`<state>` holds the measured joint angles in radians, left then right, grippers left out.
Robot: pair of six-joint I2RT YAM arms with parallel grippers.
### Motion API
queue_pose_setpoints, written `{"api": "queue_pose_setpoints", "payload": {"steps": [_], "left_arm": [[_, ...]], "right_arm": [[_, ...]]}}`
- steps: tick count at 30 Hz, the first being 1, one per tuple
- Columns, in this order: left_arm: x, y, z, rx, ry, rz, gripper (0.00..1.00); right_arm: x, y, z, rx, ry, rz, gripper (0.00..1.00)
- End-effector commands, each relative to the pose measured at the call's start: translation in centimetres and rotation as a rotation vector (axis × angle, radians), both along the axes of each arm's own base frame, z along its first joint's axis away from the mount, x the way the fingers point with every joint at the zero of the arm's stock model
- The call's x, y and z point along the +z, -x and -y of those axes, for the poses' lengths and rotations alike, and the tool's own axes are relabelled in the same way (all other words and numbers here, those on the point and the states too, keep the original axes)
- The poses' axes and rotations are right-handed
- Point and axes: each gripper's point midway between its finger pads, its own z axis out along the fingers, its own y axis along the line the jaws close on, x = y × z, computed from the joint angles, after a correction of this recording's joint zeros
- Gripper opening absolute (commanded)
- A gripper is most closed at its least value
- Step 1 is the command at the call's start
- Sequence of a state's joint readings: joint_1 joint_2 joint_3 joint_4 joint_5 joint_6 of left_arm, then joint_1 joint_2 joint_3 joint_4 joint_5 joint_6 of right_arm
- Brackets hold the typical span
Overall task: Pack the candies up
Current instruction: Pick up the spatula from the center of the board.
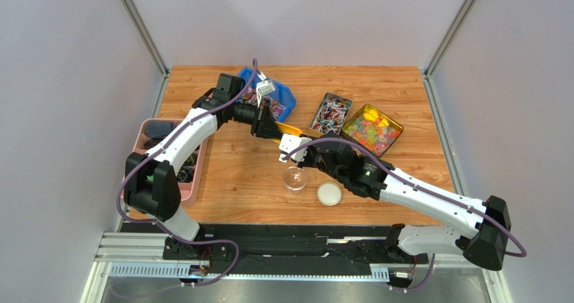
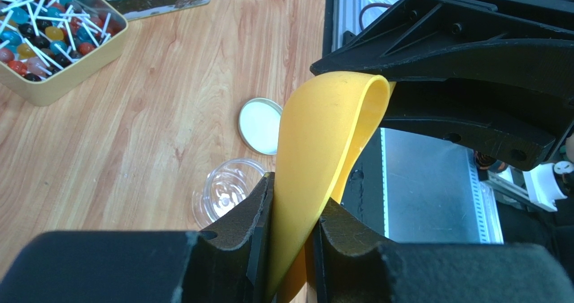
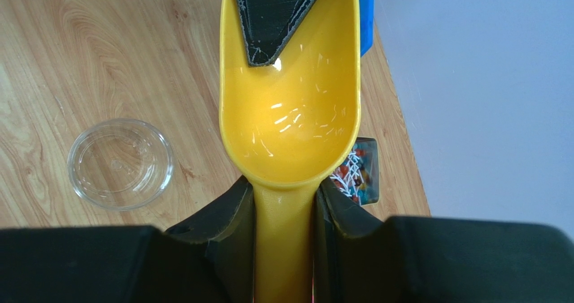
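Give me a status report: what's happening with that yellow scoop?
Left gripper shut on yellow scoop's rim, right gripper shut on its handle. Scoop empty. Clear cup empty, lid beside it. Nothing in the way.

From above, the yellow scoop (image 1: 290, 127) is mostly hidden under the arms' ends. The left arm (image 1: 195, 131) covers part of the blue bin (image 1: 288, 96); its candies (image 1: 250, 97) are too small to tell apart. At the right wrist, the yellow scoop runs off the top and bottom edges and hides most of a tin (image 3: 374, 168).
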<state>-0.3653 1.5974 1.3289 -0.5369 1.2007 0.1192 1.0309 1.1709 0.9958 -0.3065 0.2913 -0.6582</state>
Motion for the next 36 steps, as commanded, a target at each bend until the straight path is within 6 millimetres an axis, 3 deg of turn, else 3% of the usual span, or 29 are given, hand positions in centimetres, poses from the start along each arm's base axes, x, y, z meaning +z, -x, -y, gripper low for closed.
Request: {"api": "queue_pose_setpoints", "payload": {"steps": [1,10,15,20,31,36], "left_arm": [[0.1,0.5,1.2,-0.065,0.019,0.053,0.00],[-0.1,0.6,1.3,-0.075,0.021,0.041,0.00],[-0.1,0.7,1.4,-0.080,0.020,0.039,0.00],[-0.2,0.6,1.4,-0.071,0.009,0.040,0.00],[-0.5,0.5,1.3,-0.064,0.000,0.040,0.00],[-0.7,0.5,1.4,-0.065,-0.003,0.035,0.00]], "right_arm": [[6.8,0.4,-2.3,0.048,-0.242,0.049,0.00],[7.8,1.2,-2.4,0.092,-0.231,0.029,0.20],[7.7,1.1,-2.2,0.084,-0.232,0.034,0.40],[7.6,0.8,-2.2,0.068,-0.228,0.038,0.47],[8.3,1.5,-1.9,0.088,-0.245,0.023,0.35],[8.5,1.5,-1.7,0.086,-0.246,0.027,0.18]]}}
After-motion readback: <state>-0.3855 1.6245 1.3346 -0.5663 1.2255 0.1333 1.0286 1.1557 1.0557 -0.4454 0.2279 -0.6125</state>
